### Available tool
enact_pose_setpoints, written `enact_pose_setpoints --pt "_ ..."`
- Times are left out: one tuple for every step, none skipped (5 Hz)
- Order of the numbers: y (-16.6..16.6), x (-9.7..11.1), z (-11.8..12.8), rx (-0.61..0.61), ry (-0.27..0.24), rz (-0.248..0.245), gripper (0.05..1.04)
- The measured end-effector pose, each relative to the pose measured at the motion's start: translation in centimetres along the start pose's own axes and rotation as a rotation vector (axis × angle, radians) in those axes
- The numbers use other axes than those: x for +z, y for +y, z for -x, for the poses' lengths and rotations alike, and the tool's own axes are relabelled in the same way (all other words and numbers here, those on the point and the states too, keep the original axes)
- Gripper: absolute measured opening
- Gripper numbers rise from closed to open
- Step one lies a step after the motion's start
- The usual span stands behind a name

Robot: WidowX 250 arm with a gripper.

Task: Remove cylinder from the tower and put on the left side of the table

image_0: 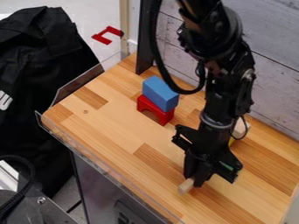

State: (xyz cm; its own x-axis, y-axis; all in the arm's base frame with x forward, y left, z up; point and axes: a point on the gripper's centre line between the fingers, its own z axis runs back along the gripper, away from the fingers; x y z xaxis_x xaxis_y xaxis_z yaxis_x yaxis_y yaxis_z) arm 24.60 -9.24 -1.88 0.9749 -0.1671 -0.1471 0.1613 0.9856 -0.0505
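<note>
The fingers of the black two-finger gripper [195, 180] are clamped on a pale, bare-wood cylinder [186, 186], its end sticking out past the tips, low in the view and right of centre; whether it touches the wood below, I can't tell. Just behind the gripper and partly hidden by it are a pale wooden block [241, 128] and a bit of a yellow piece [232, 141]. Farther back, a blue rectangular block [160, 93] sits on a red arch-shaped block [155, 110].

All this is over a light-brown butcher-block tabletop [111, 127] of mixed strips, with a clear plastic rim [96, 156] along its near edge. Behind it stands a wall of whitewashed planks [271, 52], and a dark upright post [146, 39] at the back corner. Beyond the far-left edge, black fabric [35, 87] hangs in folds, and an angular red shape [105, 35] shows against the pale floor [88, 15].

I count one cylinder, one blue block, one red arch, one pale block and one yellow piece.
</note>
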Motion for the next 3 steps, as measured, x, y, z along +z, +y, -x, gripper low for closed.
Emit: enact_pose_setpoints --pt "0.22 -0.68 -0.19 0.029 0.018 -0.007 0.145" --pt "0.46 -0.77 -0.44 0.071 0.014 -0.006 0.145" --pt "0.53 -1.09 -0.54 0.083 0.013 -0.010 0.180"
